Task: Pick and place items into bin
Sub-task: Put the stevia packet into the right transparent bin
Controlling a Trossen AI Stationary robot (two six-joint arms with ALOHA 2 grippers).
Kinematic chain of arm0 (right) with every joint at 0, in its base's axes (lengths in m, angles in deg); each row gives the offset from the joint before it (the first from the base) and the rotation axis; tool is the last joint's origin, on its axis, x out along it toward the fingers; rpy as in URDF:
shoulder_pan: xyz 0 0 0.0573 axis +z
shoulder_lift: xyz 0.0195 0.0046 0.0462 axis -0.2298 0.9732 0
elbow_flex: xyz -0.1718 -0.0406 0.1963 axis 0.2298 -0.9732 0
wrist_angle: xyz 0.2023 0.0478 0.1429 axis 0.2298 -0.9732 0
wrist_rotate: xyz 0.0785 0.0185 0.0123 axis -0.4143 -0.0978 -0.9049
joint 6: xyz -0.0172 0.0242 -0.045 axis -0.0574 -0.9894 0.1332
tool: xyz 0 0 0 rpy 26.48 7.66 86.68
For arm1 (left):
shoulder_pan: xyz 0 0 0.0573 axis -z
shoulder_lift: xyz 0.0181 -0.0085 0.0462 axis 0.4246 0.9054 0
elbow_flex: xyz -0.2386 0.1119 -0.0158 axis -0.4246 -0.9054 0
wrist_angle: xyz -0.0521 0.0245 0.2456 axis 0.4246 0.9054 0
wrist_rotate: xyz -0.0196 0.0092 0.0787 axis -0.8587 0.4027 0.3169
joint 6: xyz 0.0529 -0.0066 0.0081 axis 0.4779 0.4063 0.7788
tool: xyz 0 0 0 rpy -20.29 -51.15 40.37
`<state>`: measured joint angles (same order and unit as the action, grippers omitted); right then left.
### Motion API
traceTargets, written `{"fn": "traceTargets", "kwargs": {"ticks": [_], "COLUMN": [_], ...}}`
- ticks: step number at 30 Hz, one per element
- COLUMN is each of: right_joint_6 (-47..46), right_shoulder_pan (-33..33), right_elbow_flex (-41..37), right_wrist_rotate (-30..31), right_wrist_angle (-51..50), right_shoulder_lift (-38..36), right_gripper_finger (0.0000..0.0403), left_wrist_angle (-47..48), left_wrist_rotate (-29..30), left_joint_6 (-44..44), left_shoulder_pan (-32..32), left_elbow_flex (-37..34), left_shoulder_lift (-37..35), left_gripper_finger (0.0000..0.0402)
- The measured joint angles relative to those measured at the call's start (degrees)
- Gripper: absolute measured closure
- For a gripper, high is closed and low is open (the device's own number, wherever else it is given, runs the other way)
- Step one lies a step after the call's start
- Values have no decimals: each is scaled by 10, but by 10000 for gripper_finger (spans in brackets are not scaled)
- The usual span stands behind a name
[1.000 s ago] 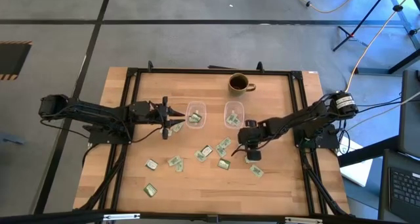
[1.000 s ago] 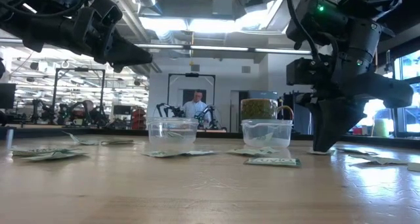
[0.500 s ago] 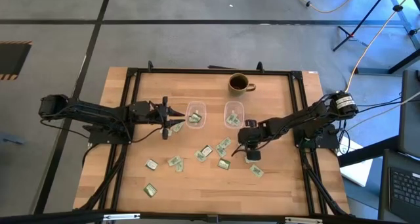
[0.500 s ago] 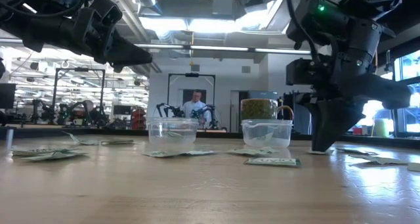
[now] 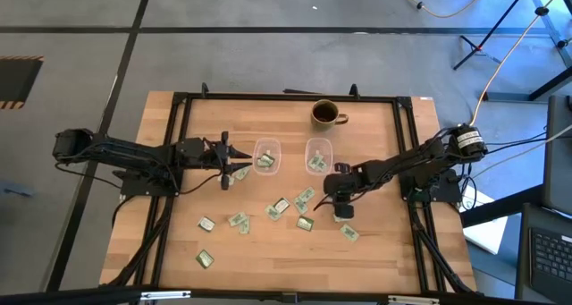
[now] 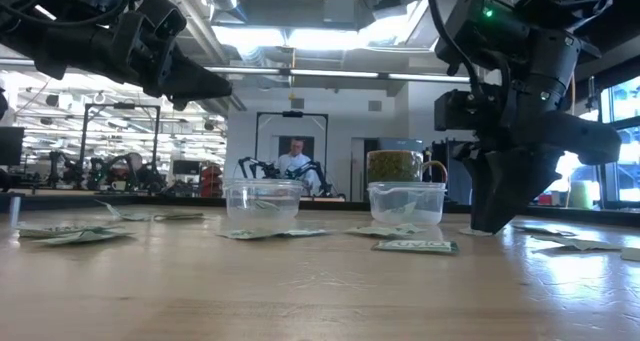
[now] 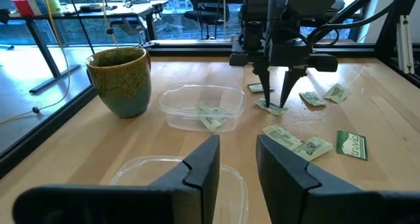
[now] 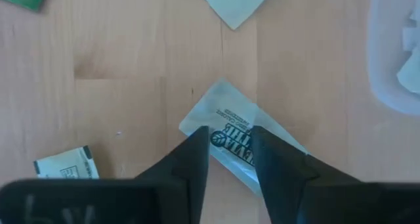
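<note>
You are early in the job: most of the packets (image 5: pixel 280 207) lie loose across the wooden table (image 5: pixel 375 251), roughly a dozen of them spread in front of the bins and toward the near edge, and only a few have been binned. Two clear plastic bins stand side by side near the middle. The left bin (image 5: pixel 266 156) holds at least one packet, and the right bin (image 5: pixel 319 156) holds two or three. A brown mug (image 5: pixel 325 114) stands behind the bins, near the far edge; what it contains cannot be made out. Your right hand (image 5: pixel 340 202) is down at the table, just in front of the right bin, its fingers (image 8: pixel 197 159) apart and straddling one pale packet (image 8: pixel 239 140) that lies flat on the wood, not yet lifted. Your left hand (image 5: pixel 234 154) hovers above the table just beside the left bin, fingers slightly apart and holding nothing. A person stands in the room far beyond the table
</note>
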<state>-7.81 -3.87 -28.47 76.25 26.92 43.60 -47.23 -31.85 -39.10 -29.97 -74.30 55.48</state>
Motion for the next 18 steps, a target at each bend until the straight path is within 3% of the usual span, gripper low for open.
{"fn": "traceTargets", "kwargs": {"ticks": [4, 18], "right_joint_6": [0, 1], "right_shoulder_pan": [0, 0], "right_elbow_flex": [0, 0], "right_wrist_rotate": [-1, 8], "right_wrist_angle": [0, -1], "right_shoulder_lift": [0, 0], "right_gripper_finger": [277, 348], "left_wrist_angle": [0, 0], "left_wrist_rotate": [0, 0], "left_joint_6": [0, 0], "left_shoulder_pan": [0, 0], "left_elbow_flex": [0, 0], "left_shoulder_lift": [0, 0], "left_gripper_finger": [306, 306]}}
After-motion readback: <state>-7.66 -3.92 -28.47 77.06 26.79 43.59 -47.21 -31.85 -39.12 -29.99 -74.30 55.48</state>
